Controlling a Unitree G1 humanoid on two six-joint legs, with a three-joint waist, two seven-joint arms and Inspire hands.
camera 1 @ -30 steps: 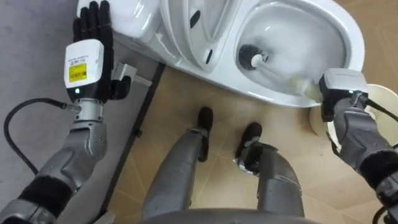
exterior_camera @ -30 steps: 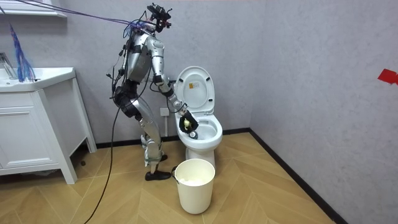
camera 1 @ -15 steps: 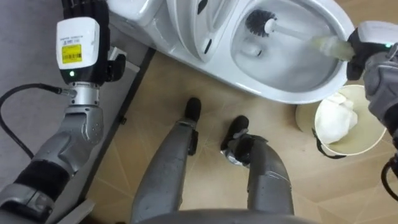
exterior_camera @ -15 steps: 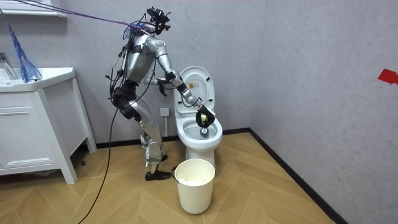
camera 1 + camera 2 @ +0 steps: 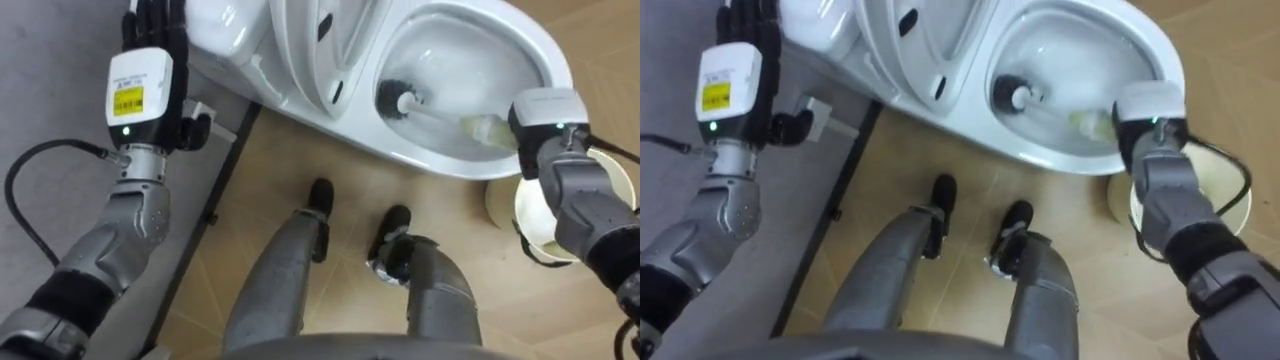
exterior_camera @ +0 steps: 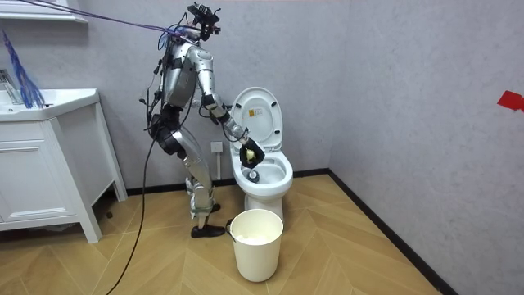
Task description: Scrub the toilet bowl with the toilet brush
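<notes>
Showing the toilet brush (image 5: 440, 114) inside the toilet bowl (image 5: 545, 62), upper middle of the left eye view: its dark bristle head (image 5: 391, 97) sits low against the bowl's inner wall, and the pale shaft runs right and slightly down to a yellowish grip (image 5: 484, 129). The brush is judged light, with a stiff plastic shaft and springy bristles that will skid on wet glazed porcelain. It is best held at the grip end, well away from the wet head, so that pressure travels along the shaft. The right hand (image 5: 543, 118), at the right edge of the frame over the bowl's rim, is closed round that grip with its back turned to the camera, so the brush extends leftward from it into the bowl. The left hand (image 5: 148, 68), upper left of the frame beside the cistern (image 5: 225, 35), holds nothing, with its fingers straight. A raised seat (image 5: 312, 50) stands left of the bowl. A waste bin (image 6: 256, 244) stands on the floor in front of the toilet, at the lower middle of the room view.
</notes>
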